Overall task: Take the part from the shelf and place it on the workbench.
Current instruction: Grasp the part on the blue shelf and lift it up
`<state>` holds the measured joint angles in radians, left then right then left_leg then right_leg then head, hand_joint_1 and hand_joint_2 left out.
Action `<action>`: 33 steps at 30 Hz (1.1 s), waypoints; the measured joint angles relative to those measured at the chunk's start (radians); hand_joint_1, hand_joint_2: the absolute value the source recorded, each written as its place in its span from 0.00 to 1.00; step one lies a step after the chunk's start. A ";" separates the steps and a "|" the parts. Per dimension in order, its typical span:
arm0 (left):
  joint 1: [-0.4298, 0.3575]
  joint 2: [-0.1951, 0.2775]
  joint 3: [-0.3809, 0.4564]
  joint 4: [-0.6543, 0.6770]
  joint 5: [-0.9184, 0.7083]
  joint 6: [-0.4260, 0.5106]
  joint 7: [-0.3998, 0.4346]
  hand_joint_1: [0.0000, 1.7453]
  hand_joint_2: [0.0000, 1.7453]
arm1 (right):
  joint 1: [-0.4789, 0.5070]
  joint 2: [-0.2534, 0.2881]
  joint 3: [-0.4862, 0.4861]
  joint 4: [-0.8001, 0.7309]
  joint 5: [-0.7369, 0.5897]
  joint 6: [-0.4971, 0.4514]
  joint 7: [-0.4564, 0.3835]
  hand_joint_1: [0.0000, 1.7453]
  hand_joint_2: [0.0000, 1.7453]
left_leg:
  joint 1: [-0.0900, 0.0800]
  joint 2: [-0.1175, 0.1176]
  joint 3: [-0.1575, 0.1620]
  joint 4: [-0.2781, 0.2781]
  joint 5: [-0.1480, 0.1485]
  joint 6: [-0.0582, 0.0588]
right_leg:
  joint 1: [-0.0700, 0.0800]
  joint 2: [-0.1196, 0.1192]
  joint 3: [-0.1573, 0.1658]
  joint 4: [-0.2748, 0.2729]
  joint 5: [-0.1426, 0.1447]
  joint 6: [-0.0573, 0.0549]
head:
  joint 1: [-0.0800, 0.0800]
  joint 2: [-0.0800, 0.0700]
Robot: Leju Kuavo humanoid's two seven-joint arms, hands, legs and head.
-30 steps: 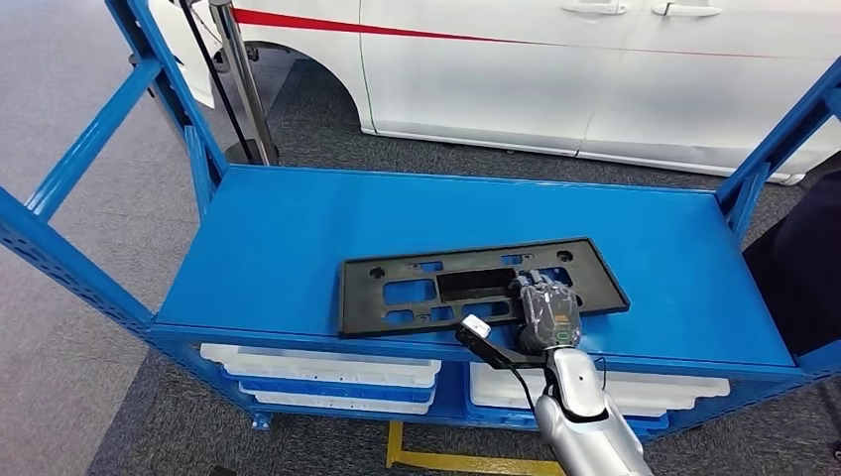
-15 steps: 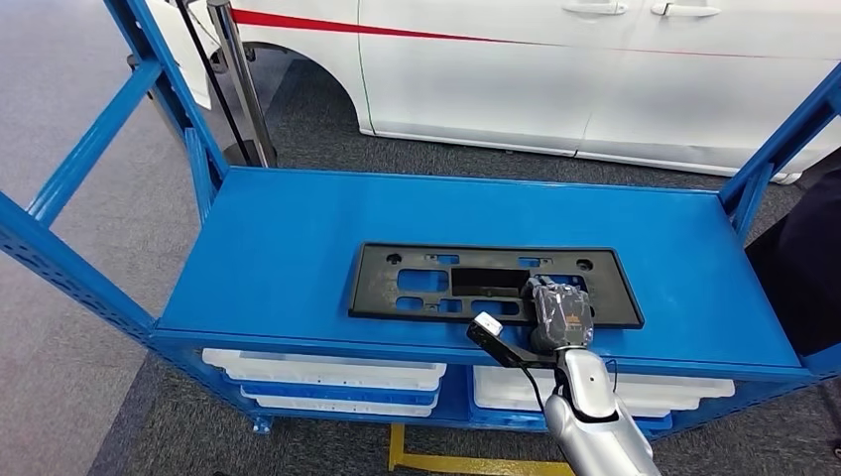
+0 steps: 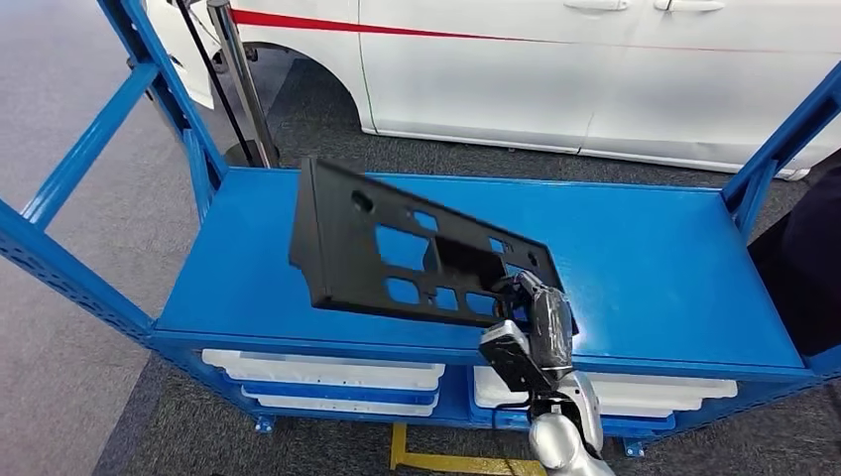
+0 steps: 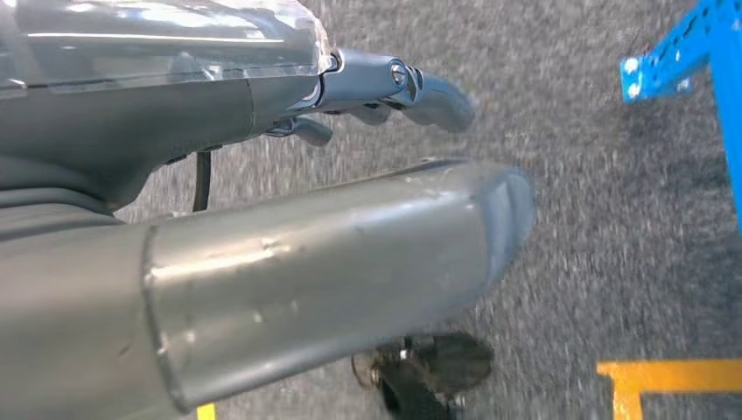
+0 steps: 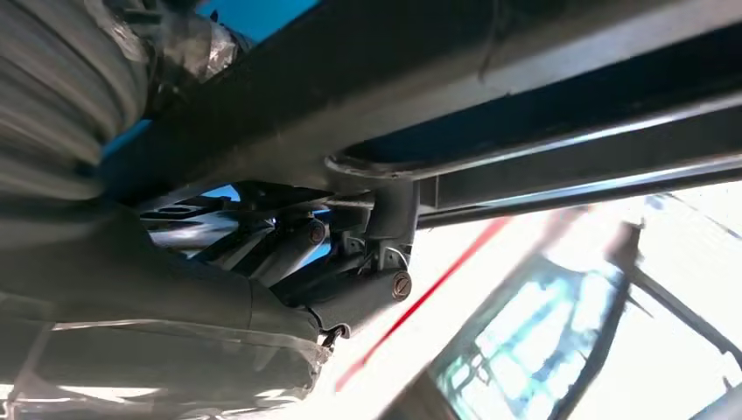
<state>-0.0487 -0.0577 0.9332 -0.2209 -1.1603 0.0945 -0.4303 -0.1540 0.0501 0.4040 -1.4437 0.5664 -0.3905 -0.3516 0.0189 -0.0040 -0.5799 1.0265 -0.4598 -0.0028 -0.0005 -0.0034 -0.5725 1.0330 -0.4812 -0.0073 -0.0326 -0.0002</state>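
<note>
The part [image 3: 397, 260] is a long black plastic plate with cut-outs. It is tilted steeply above the blue shelf top [image 3: 248, 258], its far left end raised. My right hand [image 3: 540, 327] grips its right end near the shelf's front edge. In the right wrist view the dark fingers [image 5: 350, 297] clamp the black part [image 5: 490, 79] from below. My left hand [image 4: 262, 175] hangs over grey carpet, fingers curled in with nothing in them.
The blue shelf has sloping side rails [image 3: 89, 149] at left and right [image 3: 783, 139]. White trays [image 3: 317, 372] sit on the lower level. A white car [image 3: 555, 69] stands behind. A dark figure [image 3: 803, 268] is at the right edge. Yellow floor tape [image 3: 436, 458] lies below.
The part lay flat on the shelf; now my right hand has lifted and tipped it up, left end high. The hand has drawn back toward the front edge.
</note>
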 joint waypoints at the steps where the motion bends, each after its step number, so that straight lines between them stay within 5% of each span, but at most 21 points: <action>1: 0.002 -0.003 0.006 0.000 0.002 0.001 0.000 0.00 0.00 | 0.030 0.002 0.015 -0.075 -0.083 0.005 -0.023 1.00 1.00 | 0.000 0.000 -0.001 0.003 -0.004 -0.005 | -0.002 -0.002 0.001 -0.004 0.002 -0.005 | 0.000 0.000; 3: 0.007 -0.009 0.018 0.000 0.006 0.003 0.001 0.00 0.00 | 0.078 0.000 0.034 -0.204 -0.217 0.026 -0.058 1.00 1.00 | 0.002 0.000 -0.023 0.055 -0.042 -0.012 | -0.008 -0.007 0.006 -0.015 0.007 -0.018 | 0.000 0.000; 5: 0.010 -0.012 0.030 0.000 0.009 0.004 0.003 0.00 0.00 | 0.123 -0.007 0.043 -0.306 -0.305 0.052 -0.079 1.00 1.00 | 0.004 0.001 -0.076 0.177 -0.109 -0.017 | -0.007 -0.010 0.007 -0.016 0.007 -0.026 | 0.000 0.000; 7: 0.012 -0.013 0.041 0.000 0.010 0.004 0.005 0.00 0.00 | 0.163 -0.015 0.047 -0.381 -0.345 0.069 -0.094 1.00 1.00 | 0.004 0.001 -0.117 0.271 -0.139 -0.021 | -0.005 -0.010 0.006 -0.013 0.004 -0.029 | 0.000 0.000; 9: 0.014 -0.015 0.049 0.000 0.009 0.004 0.005 0.00 0.00 | 0.191 -0.022 0.048 -0.429 -0.360 0.079 -0.107 1.00 1.00 | 0.004 0.001 -0.092 0.226 -0.096 -0.019 | -0.005 -0.006 0.007 -0.008 0.000 -0.027 | 0.000 0.000; 12: 0.011 -0.017 0.057 0.000 0.009 0.003 0.005 0.00 0.00 | 0.227 -0.025 0.049 -0.482 -0.403 0.103 -0.135 1.00 1.00 | 0.000 0.001 -0.001 0.042 -0.024 -0.006 | -0.001 -0.003 0.008 0.002 -0.008 -0.016 | 0.000 0.000; 17: 0.014 -0.029 0.084 0.000 0.025 0.016 0.006 0.00 0.00 | 0.324 -0.025 0.048 -0.534 -0.462 0.144 -0.152 1.00 1.00 | -0.001 -0.001 0.018 -0.006 -0.015 0.016 | -0.001 -0.001 0.004 0.017 -0.023 0.007 | 0.001 0.000; 21: 0.014 -0.038 0.103 0.000 0.029 0.018 0.009 0.00 0.00 | 0.393 -0.026 0.043 -0.533 -0.472 0.150 -0.166 1.00 1.00 | 0.003 0.000 0.019 -0.013 -0.010 0.031 | -0.010 0.002 -0.091 0.218 -0.130 0.024 | 0.002 0.000; 22: 0.014 -0.039 0.105 0.000 0.028 0.018 0.011 0.00 0.00 | 0.403 -0.026 0.042 -0.532 -0.473 0.153 -0.165 1.00 1.00 | 0.003 0.001 0.019 -0.013 -0.010 0.030 | -0.013 0.002 -0.111 0.257 -0.139 0.027 | 0.002 0.000; 24: 0.014 -0.042 0.109 0.000 0.028 0.018 0.017 0.00 0.00 | 0.416 -0.026 0.038 -0.530 -0.476 0.171 -0.165 1.00 1.00 | 0.004 0.000 0.020 -0.012 -0.012 0.028 | -0.018 0.002 -0.099 0.228 -0.099 0.030 | 0.002 0.000; 27: 0.013 -0.047 0.119 0.000 0.029 0.017 0.032 0.00 0.00 | 0.435 -0.025 0.028 -0.515 -0.486 0.238 -0.194 1.00 1.00 | 0.002 -0.002 0.024 -0.007 -0.017 0.015 | -0.019 0.003 -0.010 0.045 -0.016 0.025 | 0.002 0.000; 31: 0.014 -0.050 0.140 0.000 0.035 0.006 0.040 0.00 0.00 | 0.489 -0.003 -0.017 -0.430 -0.518 0.367 -0.294 1.00 1.00 | 0.003 -0.004 0.024 -0.006 -0.016 -0.008 | -0.012 0.004 0.004 0.003 -0.003 0.006 | 0.001 0.000; 33: 0.016 -0.052 0.151 0.000 0.036 0.005 0.043 0.00 0.00 | 0.514 0.021 -0.047 -0.381 -0.505 0.416 -0.326 1.00 1.00 | 0.006 -0.003 0.011 0.027 -0.050 -0.016 | -0.014 0.001 0.000 -0.003 0.005 -0.011 | 0.001 0.000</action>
<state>-0.0330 -0.1099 1.0845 -0.2209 -1.1242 0.0999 -0.3868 0.3604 0.0710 0.3567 -1.8243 0.0613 0.0253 -0.6774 0.0251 -0.0069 -0.5689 1.0539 -0.5098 -0.0190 -0.0141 -0.0022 -0.5723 1.0303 -0.4758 -0.0183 -0.0316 -0.0003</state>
